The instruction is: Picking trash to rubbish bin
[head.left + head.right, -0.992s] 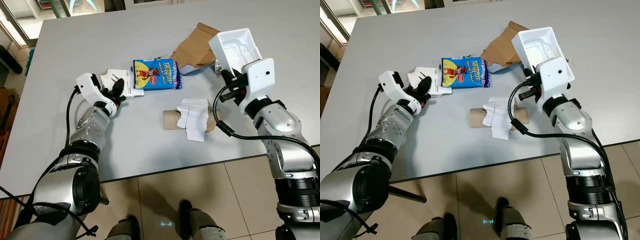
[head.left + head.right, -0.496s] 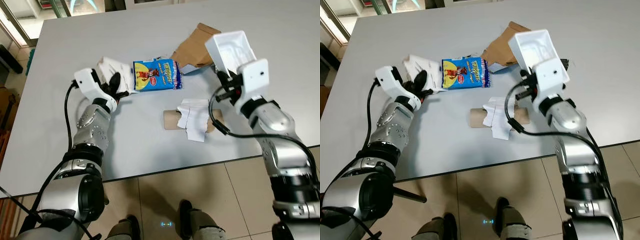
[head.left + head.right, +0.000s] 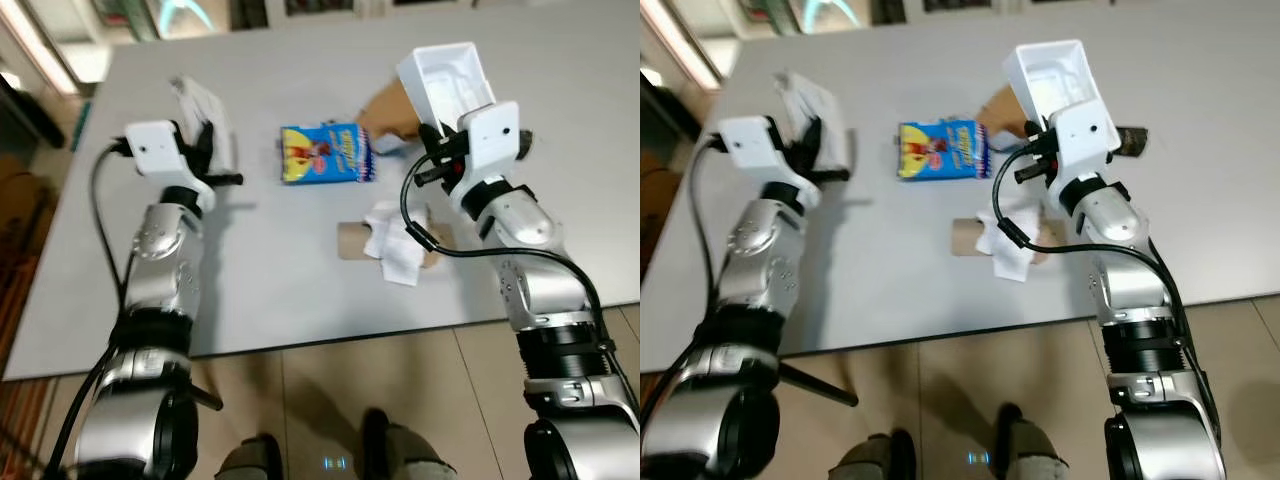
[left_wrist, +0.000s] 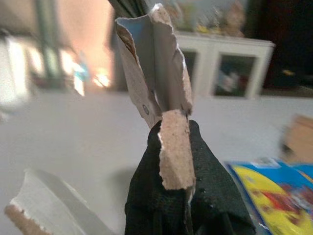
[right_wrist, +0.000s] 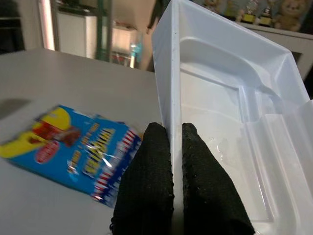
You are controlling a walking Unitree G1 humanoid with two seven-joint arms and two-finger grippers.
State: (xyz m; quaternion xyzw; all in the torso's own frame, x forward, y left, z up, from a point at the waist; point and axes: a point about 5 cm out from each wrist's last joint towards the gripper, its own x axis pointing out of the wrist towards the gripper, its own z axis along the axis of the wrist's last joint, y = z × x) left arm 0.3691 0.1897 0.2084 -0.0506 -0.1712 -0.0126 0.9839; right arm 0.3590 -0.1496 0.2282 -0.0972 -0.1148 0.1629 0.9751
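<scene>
The left gripper (image 4: 168,161) is raised above the desk (image 3: 270,270) near its left edge, its jaws closed on a torn piece of white card (image 4: 156,78) that stands up from the fingertips, with another ragged scrap (image 4: 46,210) visible below it in the left wrist view. The right gripper (image 5: 176,161) is lifted over the far right part of the desk, jaws pinched tight on the side wall of a white plastic tray (image 5: 230,122), which it holds tilted in the air. Between the two arms, toward the far edge, a blue snack bag (image 3: 325,153) lies flat. Just left of the tray, a piece of brown cardboard (image 3: 385,105) rests on the desk. Nearer the front edge, a cardboard tube (image 3: 352,240) lies on its side with a crumpled white tissue (image 3: 395,240) draped over it.
</scene>
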